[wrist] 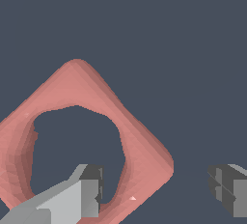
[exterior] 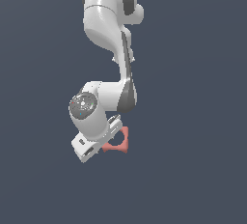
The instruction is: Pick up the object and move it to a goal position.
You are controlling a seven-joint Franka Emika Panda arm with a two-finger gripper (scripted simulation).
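end effector [wrist: 157, 189] jaws wide apart, gripping nothing | one finger [wrist: 82, 194] over object [wrist: 140, 141] hole

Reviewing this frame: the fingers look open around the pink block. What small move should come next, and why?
Probably close the gripper. In the wrist view one finger sits inside the hole of the pink block and the other stands outside its corner, so one wall of the block lies between the open fingers. Closing should pinch that wall before any lift.

Simulated void: featureless dark slate backdrop [exterior: 202, 97]
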